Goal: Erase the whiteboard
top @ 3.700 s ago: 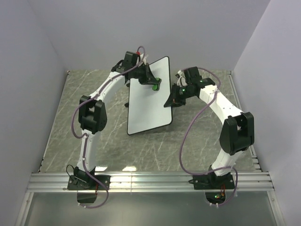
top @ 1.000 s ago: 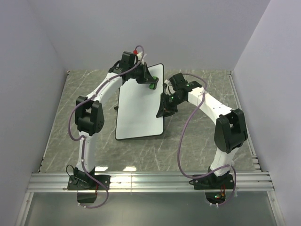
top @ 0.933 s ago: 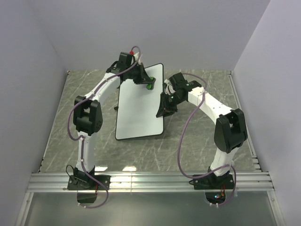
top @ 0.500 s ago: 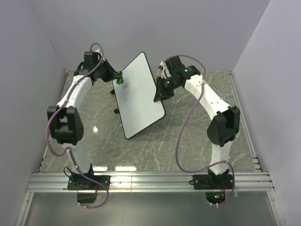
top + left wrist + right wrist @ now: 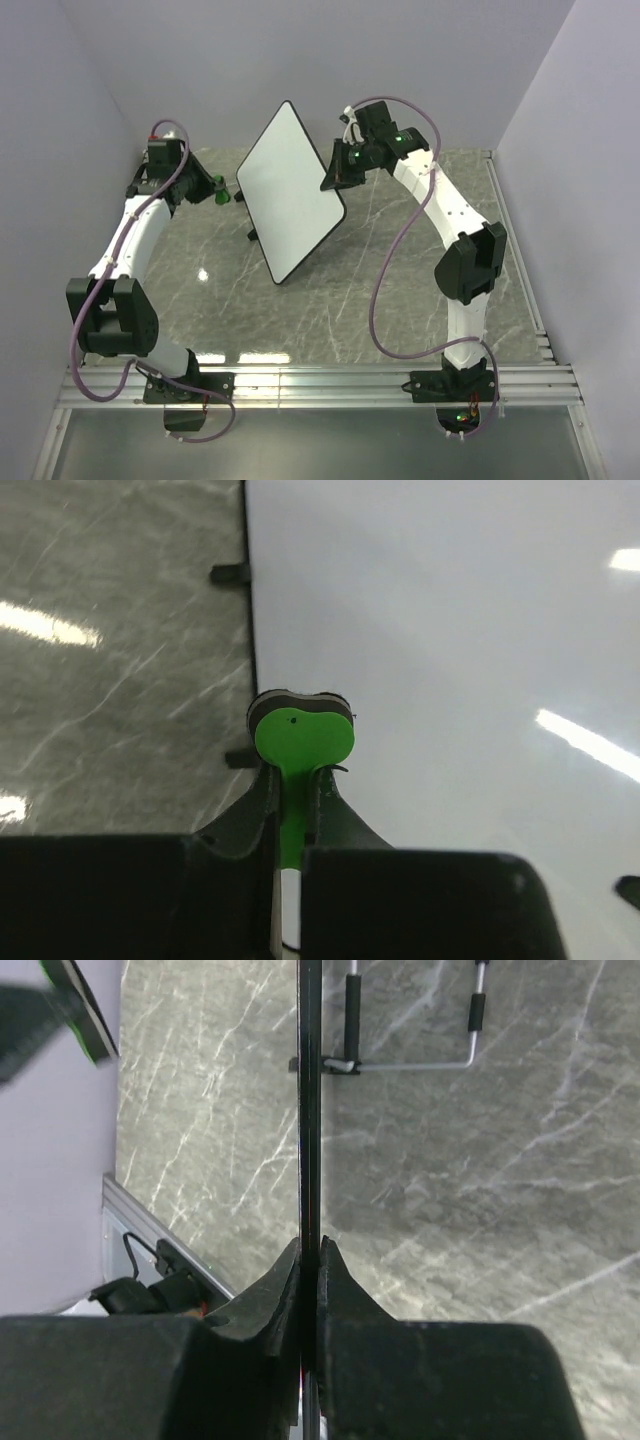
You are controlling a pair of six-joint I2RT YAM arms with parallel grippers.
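The left gripper (image 5: 209,192) sits just off the whiteboard's left edge, its jaws drawn narrow and pinched on the stem of a small green eraser (image 5: 300,742). The eraser is a rounded, heart-like lobe of bright green plastic with a dark pad layer behind it. In the left wrist view it lines up with the board's thin black rim (image 5: 248,630). The right wrist view shows it out on the face side of the board with a gap between them, so it is near but apart.

The whiteboard (image 5: 290,190) stands in the middle, between the two grippers, tipped onto one corner like a diamond with its face turned toward the left arm. It is a flat rectangle with rounded corners. Its white face is smooth and glossy and carries streaks of reflected light. Small black feet (image 5: 230,573) stub out from its left edge. Whether the lowest corner rests on the table (image 5: 400,280) cannot be told. The table under the board is polished grey-green stone with pale veins.

On the board's back, the right wrist view shows a thin bent wire stand (image 5: 412,1064) with black sleeves.

At the board's right edge, the right gripper (image 5: 332,178) is clamped tight on the rim, and the board runs edge-on straight between its black fingers.
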